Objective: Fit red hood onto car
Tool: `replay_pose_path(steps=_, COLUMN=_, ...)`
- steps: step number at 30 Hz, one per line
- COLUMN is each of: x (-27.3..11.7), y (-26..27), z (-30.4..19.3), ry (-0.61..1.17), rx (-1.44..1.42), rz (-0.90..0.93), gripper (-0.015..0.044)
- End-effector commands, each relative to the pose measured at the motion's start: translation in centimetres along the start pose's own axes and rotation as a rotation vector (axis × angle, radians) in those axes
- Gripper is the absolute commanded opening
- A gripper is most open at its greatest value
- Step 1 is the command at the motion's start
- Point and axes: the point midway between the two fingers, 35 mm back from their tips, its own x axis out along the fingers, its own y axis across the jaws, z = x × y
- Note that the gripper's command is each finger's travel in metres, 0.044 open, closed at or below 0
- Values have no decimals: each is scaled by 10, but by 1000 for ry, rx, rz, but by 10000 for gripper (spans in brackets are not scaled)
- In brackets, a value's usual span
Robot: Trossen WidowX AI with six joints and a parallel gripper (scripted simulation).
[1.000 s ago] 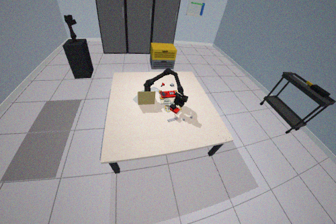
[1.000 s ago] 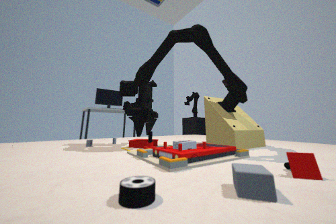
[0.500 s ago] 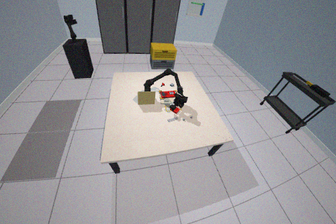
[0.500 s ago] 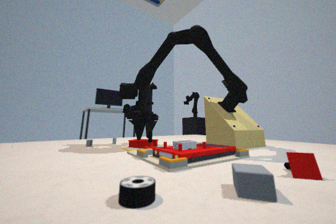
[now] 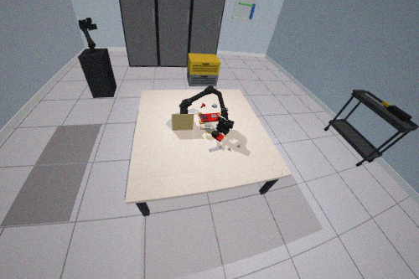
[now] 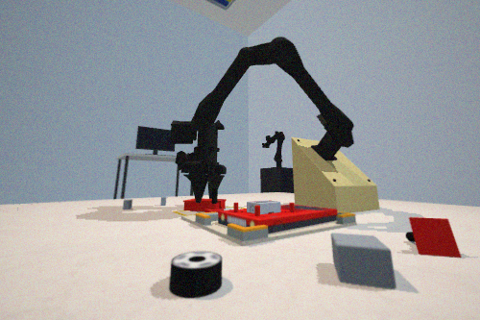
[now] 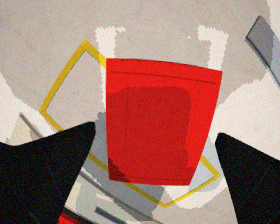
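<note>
The red hood (image 5: 219, 137) (image 6: 189, 206) (image 7: 150, 110) lies roof up on the table, partly inside a yellow outline (image 7: 85, 46). My gripper (image 6: 206, 202) (image 7: 158, 134) is open and empty, pointing down. Its fingertips are low, about at the hood's roof height; in the wrist view they stand either side of its near part, with a gap on each side. The red chassis (image 5: 209, 117) (image 6: 307, 214) sits in the jig (image 6: 247, 233). The grey engine block (image 6: 264, 208) is on its deck. Three pegs show, one of them at the front (image 6: 257, 210); the fourth is not clear.
A black cylinder (image 6: 196, 274), a grey block (image 6: 365, 259) and a red panel (image 6: 436, 236) lie on the chassis's other side from the hood. The arm's beige wedge base (image 5: 183, 121) (image 6: 312, 176) stands beside the jig. A grey bar (image 7: 265, 45) lies beyond the hood.
</note>
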Motion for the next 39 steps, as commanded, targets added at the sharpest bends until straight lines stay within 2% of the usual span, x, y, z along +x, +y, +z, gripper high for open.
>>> replay_pose_path(steps=1, x=3, y=0, z=0, ry=2, rx=4, rz=3, gripper=440)
replay_pose_path(steps=26, x=15, y=0, z=-1, ry=3, rx=4, rz=3, gripper=440)
replay_pose_path(steps=30, x=13, y=0, z=0, ry=1, rx=0, rz=1, gripper=335)
replay_pose_path(steps=39, x=13, y=0, z=0, ry=1, rx=0, rz=1, gripper=275)
